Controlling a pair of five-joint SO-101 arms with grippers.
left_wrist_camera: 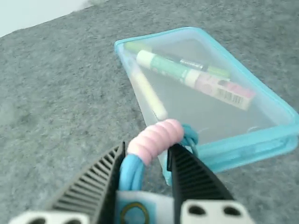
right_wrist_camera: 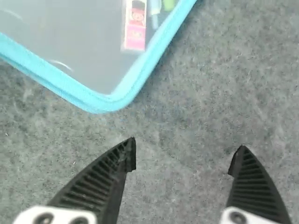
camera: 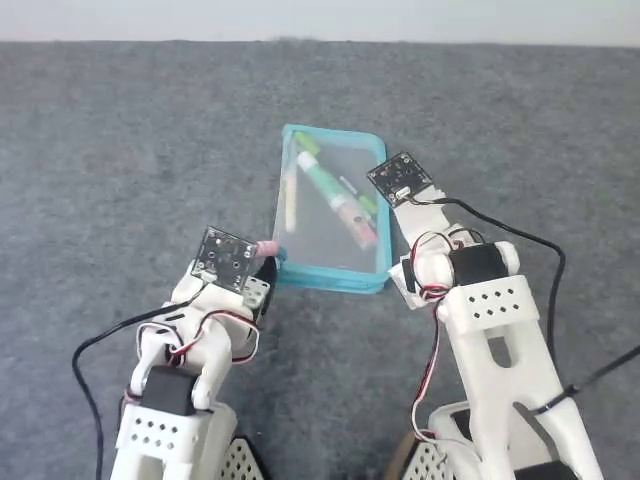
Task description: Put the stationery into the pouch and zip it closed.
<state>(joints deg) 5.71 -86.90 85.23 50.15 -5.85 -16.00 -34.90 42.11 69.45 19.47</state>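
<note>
Pouch [camera: 318,240]: clear, with a teal edge, lying flat near the middle of the grey table [camera: 120,150]. One short end faces the two arms.

Contents, all seen through the clear wall:
- a green-and-white marker [left_wrist_camera: 180,71] with a pink end, lying slantwise
- a pale yellow stick [left_wrist_camera: 148,92] along one long side
- a slim green pen [left_wrist_camera: 212,70] just beside the marker

Left tool [left_wrist_camera: 146,150]: at the pouch's near corner on the left arm's side. The jaws are narrow and closed on the pink pull [left_wrist_camera: 156,136], a ribbed pink piece on a blue cord [left_wrist_camera: 131,170] that runs down between the fingers. The pull lies against the teal edge at that corner. The views do not show whether the zip is drawn fully to its end.

Right tool [right_wrist_camera: 184,156]: at the pouch's other near corner, on the right arm's side. The jaws stand wide apart and hold nothing, with grey table between the black ribbed fingers [right_wrist_camera: 110,179]. The teal corner of the pouch is near the fingertips but apart from them (the right wrist view shows a strip of table between).
</note>
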